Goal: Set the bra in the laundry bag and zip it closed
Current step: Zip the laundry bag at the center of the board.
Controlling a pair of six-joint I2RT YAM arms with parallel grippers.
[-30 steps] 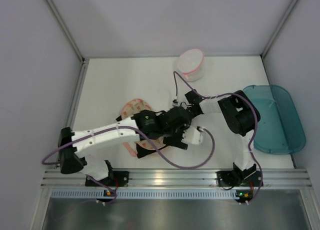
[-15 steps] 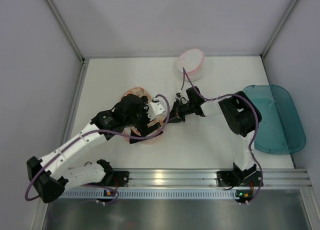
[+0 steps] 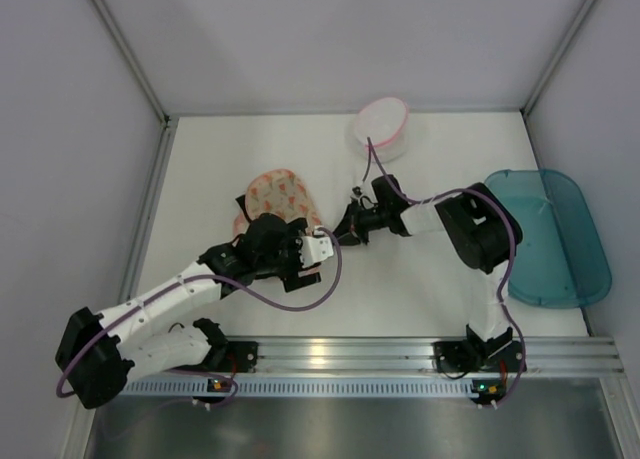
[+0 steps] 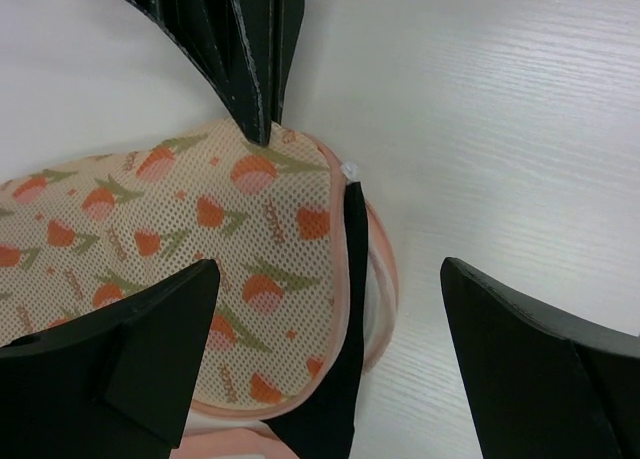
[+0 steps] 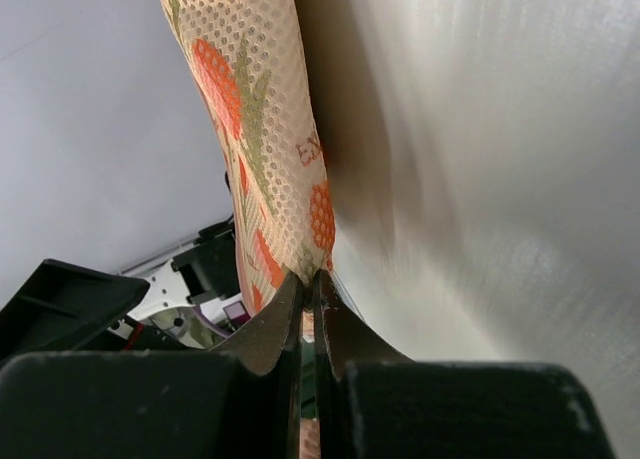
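While the right gripper (image 3: 351,225) is clamped shut on the rim of the bag (image 3: 275,197), at the bag's 4 o'clock, a lot hangs on that one thin pinch. If the mesh slips out of the closed jaws, I'd guess the edge would have to be found all over again.

The bag lies at about 9 o'clock from the middle of the table (image 3: 420,299). The bra (image 4: 349,279) is in it, but from the left wrist a black strip of it shows along the seam, between the printed flap and the pink trim below. That's the worry to my eye: run the zip past there and the teeth would likely bite the fabric and jam. It wants tucking in first.

The left gripper (image 4: 328,269) hovers just above that strip, jaws spread wide, holding nothing. Coming down carelessly, it could shove the limp bag sideways against the other arm's hold. A small white tab (image 4: 349,168) sits at the strip's top; whether it's the zip pull I can't tell.

Round about, the pouch (image 3: 382,127) at 12 o'clock and the tub (image 3: 560,239) at 3 o'clock stand well apart from the bag, out of the way. Closer trouble is the left arm's purple cable (image 3: 337,269), looping at the bag's 5 o'clock. The two wrists are also crowded near each other.
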